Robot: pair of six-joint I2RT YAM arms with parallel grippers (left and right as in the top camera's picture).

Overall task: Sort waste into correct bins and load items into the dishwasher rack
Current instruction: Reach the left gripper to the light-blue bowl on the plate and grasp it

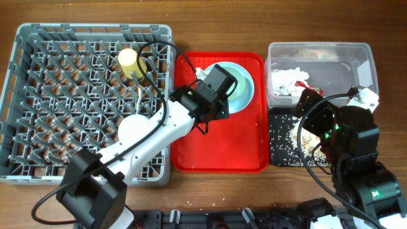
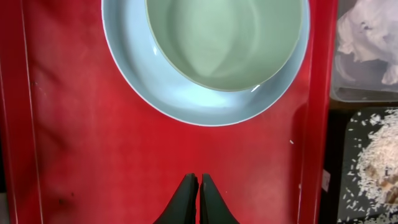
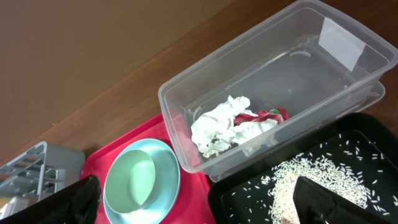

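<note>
Overhead, the left hand [image 2: 199, 179] hangs shut and empty near the pale green bowl [image 2: 224, 37] stacked on its light blue plate [image 2: 205, 106], likely lining up a pick. Right hand [image 3: 198, 183] gapes wide, empty.

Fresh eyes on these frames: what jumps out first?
The bright red tray sits mid-table, a pale green bowl on a light blue plate at its far end, the left gripper shut over its bare surface. Left of it, the big grey rack holds a yellow cup; right of it, a clear tub holds a napkin and red wrapper, with rice in the black tray beside it.
</note>
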